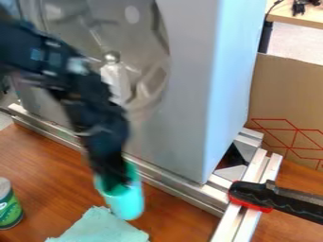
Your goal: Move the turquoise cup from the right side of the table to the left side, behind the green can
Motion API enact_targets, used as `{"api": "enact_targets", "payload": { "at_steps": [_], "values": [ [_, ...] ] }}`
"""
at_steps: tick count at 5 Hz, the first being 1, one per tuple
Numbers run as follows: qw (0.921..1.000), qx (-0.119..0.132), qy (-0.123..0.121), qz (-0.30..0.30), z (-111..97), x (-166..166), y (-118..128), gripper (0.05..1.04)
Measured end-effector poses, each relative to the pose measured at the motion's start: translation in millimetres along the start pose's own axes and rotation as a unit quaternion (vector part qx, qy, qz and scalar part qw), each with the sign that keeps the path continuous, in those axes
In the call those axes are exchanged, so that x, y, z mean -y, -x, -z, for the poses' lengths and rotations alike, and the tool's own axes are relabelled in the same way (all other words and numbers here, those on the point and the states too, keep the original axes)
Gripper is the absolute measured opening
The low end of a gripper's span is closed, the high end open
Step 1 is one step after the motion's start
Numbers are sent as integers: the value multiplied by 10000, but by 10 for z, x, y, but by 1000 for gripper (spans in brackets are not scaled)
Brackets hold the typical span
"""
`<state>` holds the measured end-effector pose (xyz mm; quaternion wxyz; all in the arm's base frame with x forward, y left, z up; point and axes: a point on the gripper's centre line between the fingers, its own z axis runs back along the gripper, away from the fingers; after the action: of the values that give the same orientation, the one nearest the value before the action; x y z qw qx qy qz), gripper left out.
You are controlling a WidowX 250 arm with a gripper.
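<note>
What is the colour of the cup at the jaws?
The cup is turquoise, greener near its top, as the camera view shows.

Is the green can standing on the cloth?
No, the can stands on the wooden table, apart from the cloth.

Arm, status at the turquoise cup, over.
Gripper down at mouth of turquoise cup, grip unclear. Cloth close by cup. Metal rail just behind.
</note>
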<state>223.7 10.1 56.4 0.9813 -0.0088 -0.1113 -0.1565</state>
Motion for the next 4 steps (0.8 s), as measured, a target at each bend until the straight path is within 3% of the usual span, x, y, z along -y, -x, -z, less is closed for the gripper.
{"api": "enact_targets", "payload": {
  "at_steps": [1,2,4],
  "values": [
    [9993,65,-349,-140,-239,-342,337,103],
    [9979,-84,-553,-338,-267,-707,456,103],
    [9966,34,-259,-785,-36,-1092,231,103]
  ]
}}
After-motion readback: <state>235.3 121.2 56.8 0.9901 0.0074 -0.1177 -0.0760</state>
